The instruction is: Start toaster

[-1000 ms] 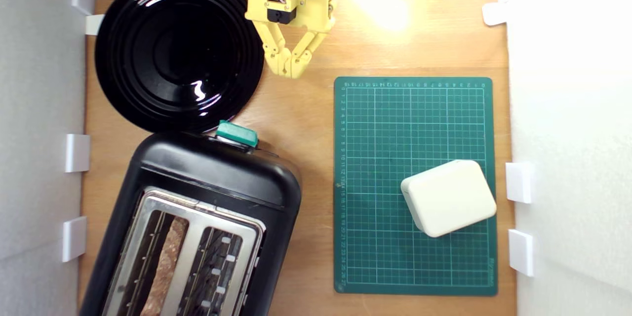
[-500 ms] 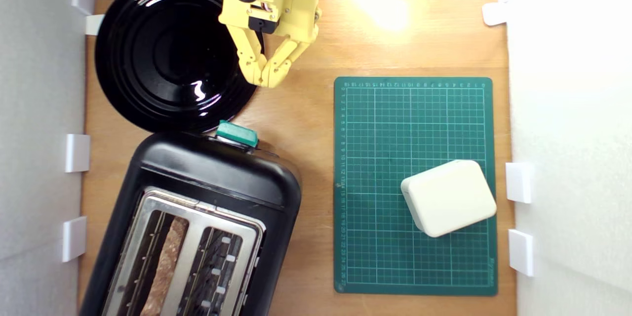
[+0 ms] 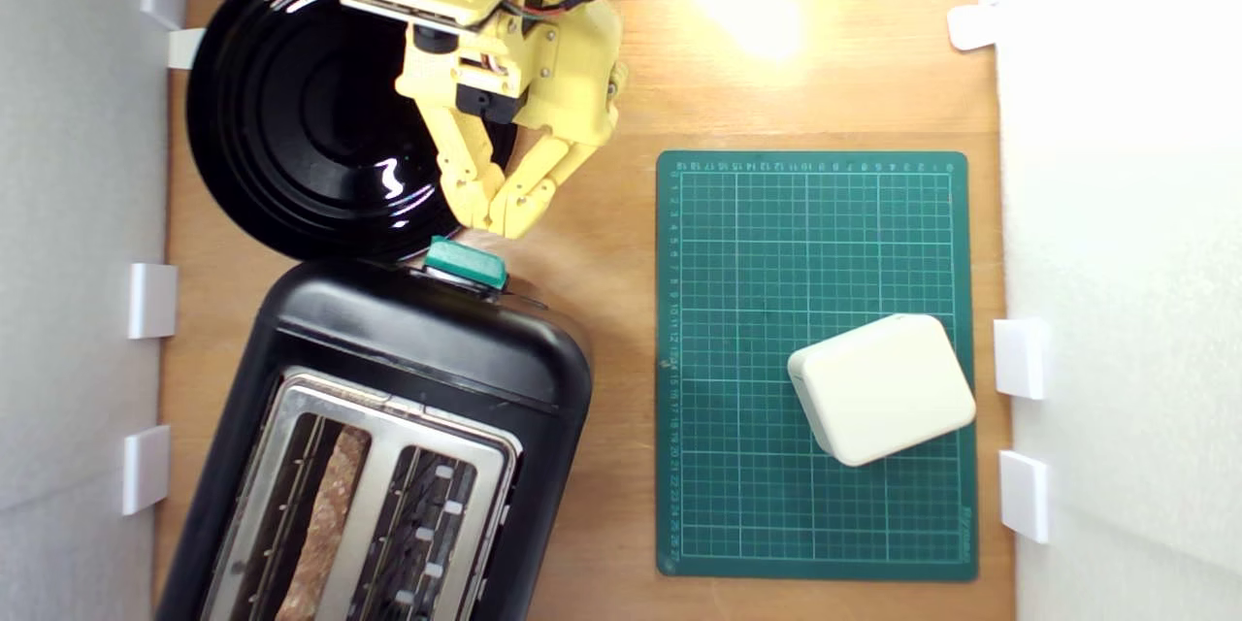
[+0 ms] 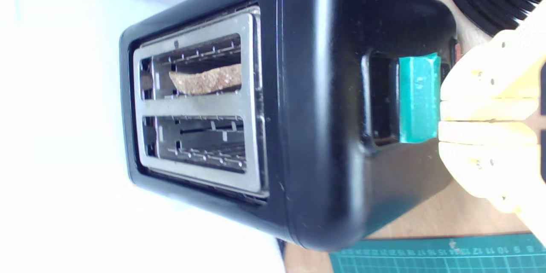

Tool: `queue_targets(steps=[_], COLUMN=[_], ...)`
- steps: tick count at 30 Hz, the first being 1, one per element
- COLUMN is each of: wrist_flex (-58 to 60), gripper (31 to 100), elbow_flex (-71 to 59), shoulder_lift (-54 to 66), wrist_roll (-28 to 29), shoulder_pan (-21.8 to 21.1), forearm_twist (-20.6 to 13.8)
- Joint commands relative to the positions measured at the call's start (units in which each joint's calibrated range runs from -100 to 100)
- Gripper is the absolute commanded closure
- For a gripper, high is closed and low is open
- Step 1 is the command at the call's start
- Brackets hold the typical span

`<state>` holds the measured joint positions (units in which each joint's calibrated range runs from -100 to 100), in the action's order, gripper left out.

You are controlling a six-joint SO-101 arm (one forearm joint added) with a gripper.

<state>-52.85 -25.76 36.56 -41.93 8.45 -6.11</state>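
My hand (image 3: 497, 216) was pressed together, fingers (image 4: 486, 108) flat against each other, holding nothing. Its tips sat just beside the teal lever knob (image 3: 467, 263) on the toaster (image 3: 388, 427); whether they touched it, I could not tell. The toaster lay angled across the bench (image 3: 602, 243), one slot holding a brown slice (image 4: 207, 80). Beyond the knob, the black plate (image 3: 291, 107) nearly met the toaster's edge. Bare wood lay open between the toaster and the green mat (image 3: 757, 243).
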Motion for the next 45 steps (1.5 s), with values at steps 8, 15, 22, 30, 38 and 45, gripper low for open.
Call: queue_targets(steps=[8, 15, 22, 30, 38, 45], wrist_flex=[0.6, 1.2, 4.1, 4.1, 4.1, 4.1], gripper=[98.9, 98.9, 98.9, 98.9, 98.9, 98.9], elbow_flex=[11.2, 11.5, 10.9, 10.9, 10.6, 5.9], shoulder_lift=[-6.8, -8.9, -9.9, -11.7, -12.5, -12.5], wrist_roll=[0.8, 0.5, 0.3, 0.3, 0.3, -1.9], shoulder_pan=[0.6, 0.7, 3.1, 3.2, 3.2, 3.2], forearm_twist=[-0.7, -0.7, -0.7, -0.8, -0.8, -0.8])
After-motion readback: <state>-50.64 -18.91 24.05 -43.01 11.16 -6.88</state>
